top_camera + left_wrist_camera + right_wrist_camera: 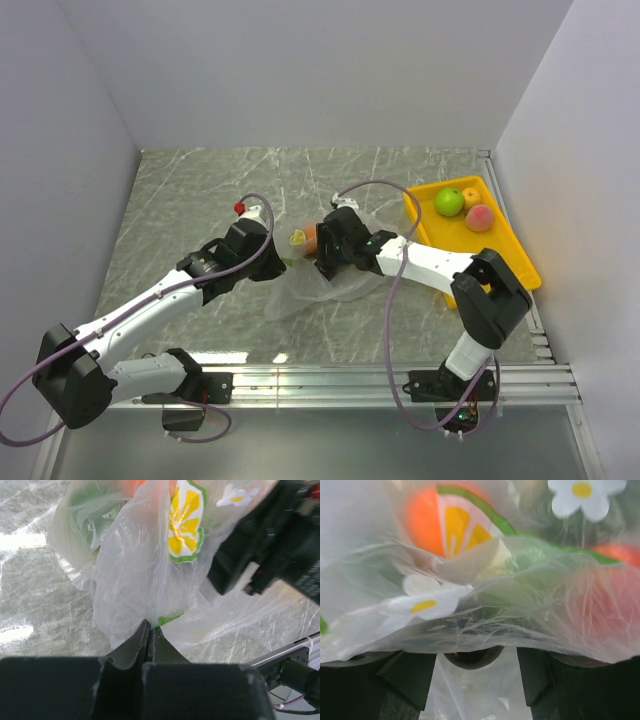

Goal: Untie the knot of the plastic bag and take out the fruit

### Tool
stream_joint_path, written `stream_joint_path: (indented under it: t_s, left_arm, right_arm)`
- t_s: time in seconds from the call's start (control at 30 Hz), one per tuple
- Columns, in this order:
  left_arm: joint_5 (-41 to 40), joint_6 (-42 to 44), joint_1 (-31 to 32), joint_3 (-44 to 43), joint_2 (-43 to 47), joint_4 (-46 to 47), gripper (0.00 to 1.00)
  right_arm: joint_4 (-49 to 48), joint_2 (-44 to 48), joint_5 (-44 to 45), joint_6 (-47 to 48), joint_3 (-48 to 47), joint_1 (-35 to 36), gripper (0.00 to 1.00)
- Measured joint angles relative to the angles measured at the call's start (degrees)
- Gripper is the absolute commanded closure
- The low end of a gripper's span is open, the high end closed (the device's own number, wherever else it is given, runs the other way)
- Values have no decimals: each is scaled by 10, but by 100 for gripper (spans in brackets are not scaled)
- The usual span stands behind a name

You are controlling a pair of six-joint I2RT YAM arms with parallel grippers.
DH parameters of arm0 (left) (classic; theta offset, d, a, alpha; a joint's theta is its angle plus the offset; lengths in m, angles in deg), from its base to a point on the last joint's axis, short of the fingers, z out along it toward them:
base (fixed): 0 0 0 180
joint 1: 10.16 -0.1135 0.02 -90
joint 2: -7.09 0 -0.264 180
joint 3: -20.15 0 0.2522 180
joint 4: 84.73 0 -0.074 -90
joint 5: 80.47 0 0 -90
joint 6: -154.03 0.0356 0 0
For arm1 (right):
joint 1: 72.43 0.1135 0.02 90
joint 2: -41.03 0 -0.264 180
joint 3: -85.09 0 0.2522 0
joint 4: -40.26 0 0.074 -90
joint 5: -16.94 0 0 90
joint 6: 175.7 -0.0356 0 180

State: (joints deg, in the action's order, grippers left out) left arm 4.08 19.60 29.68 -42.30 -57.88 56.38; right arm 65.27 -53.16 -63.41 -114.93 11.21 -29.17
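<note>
The clear plastic bag [318, 282], printed with lemon slices and white flowers, lies crumpled at the table's middle between both arms. My left gripper [149, 626] is shut on a fold of the bag's film [135, 580]. My right gripper [477, 652] stands open, with the bag's film [485, 615] draped across its fingertips. Behind the film I see an orange fruit [422, 520] and a reddish fruit [607, 600]. From above, the left gripper [282, 256] and right gripper [325, 250] meet at the bag beside the orange fruit [310, 237]. I cannot make out the knot.
A yellow tray [505, 245] at the right holds a green apple [449, 202] and a peach [480, 217]. White walls close in the left, back and right. The right arm's black wrist [265, 545] sits close to my left gripper.
</note>
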Motion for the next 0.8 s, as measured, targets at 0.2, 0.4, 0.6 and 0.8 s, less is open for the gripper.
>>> stream_joint_path:
  t_s: [0.2,0.4,0.6,0.8]
  left_arm:
    - [0,-3,0,0,0,0,99]
    - [0,-3,0,1,0,0,100]
    - [-5,-5,0,10,0,-3,100]
    - [-23,-4,0,15,2,-13,99]
  right_arm:
    - [-8,-38,-8,-47,6,5,27]
    - [-40,-77,-7,-78,1,17,30]
    - [-48,-72,-4,-83,7,21,73]
    - [-30,40,-10,-46,60,22,97]
